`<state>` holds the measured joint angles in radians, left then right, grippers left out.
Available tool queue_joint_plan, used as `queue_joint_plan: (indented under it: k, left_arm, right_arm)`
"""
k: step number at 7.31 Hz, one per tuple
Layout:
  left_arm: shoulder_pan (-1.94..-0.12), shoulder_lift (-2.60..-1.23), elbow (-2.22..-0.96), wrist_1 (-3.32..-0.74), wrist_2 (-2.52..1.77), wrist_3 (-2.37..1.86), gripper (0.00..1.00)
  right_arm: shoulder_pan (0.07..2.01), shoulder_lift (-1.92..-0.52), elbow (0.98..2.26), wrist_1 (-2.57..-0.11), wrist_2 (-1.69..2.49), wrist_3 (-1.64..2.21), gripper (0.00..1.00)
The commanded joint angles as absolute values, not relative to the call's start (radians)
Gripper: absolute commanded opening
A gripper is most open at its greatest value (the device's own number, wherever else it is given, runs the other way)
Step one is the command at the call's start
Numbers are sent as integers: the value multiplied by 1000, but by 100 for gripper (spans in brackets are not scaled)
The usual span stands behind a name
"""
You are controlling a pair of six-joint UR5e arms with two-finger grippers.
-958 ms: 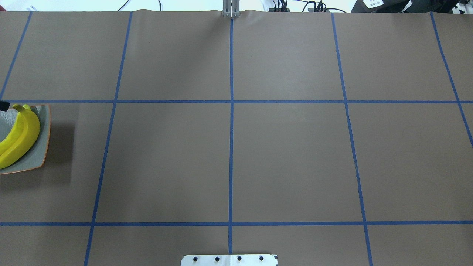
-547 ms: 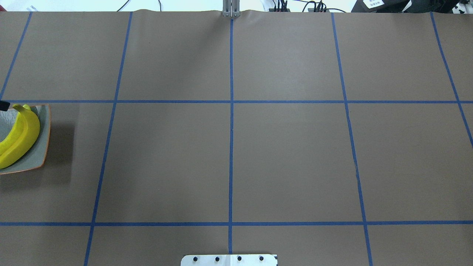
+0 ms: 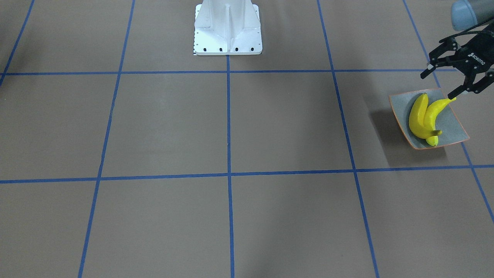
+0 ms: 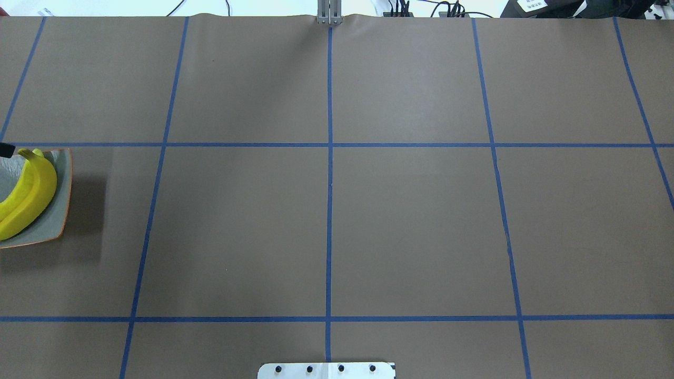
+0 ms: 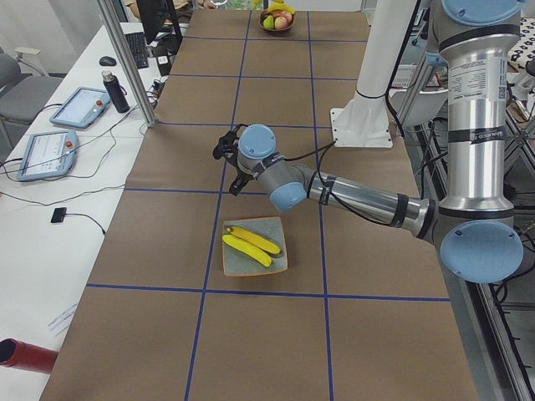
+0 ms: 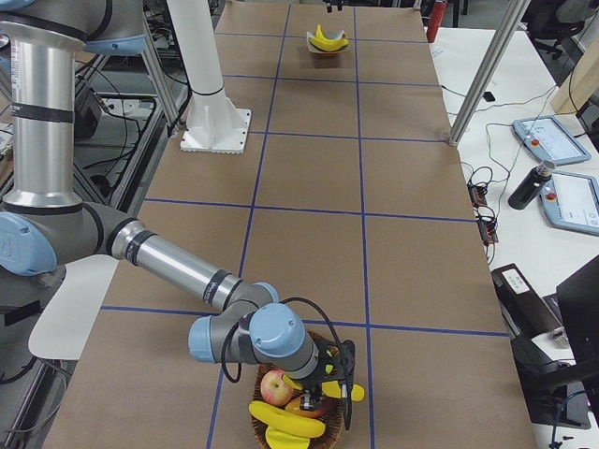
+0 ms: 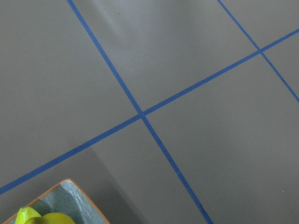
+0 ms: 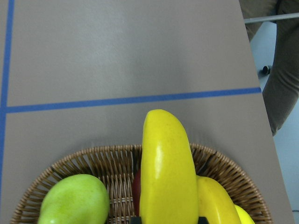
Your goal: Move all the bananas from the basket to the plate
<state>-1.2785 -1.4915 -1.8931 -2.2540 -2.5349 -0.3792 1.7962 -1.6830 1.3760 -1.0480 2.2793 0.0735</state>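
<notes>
Two yellow bananas lie side by side on the grey-green plate at the table's left end; they also show in the overhead view on the plate. My left gripper is open and empty, high above the table near the plate. My right gripper is over the wicker basket at the table's other end. In the right wrist view a banana sits between its fingers above the basket rim, so it looks shut on that banana.
The basket also holds a red apple, a green fruit and more yellow fruit. The white robot pedestal stands at mid-table. A person's leg is beside the basket end. Tablets and a bottle lie past the far edge.
</notes>
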Motion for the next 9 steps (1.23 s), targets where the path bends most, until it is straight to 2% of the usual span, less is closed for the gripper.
queue_joint_plan:
  k: [1,4,6,9]
  left_arm:
    - [-1273,-1554,-1896,-2255,-2536,-505,100]
    - [-1172,-1722,-1901,-2266,-2542,-742,100]
    - [-1077,-1868,-1902,-2270,-2542,-938,100]
    - [-974,-2006,-1928,-2278,-2528,-1100,100]
  right_arm:
    - [1796,-1677,1567,-1217,2352,163,0]
    - [1752,-1683,1734,-1218,2557,476,0]
    - [1595,-1663,1898,-1213,2547,798,0]
    - [1441,-1495,1953,-1113,2495,1223,0]
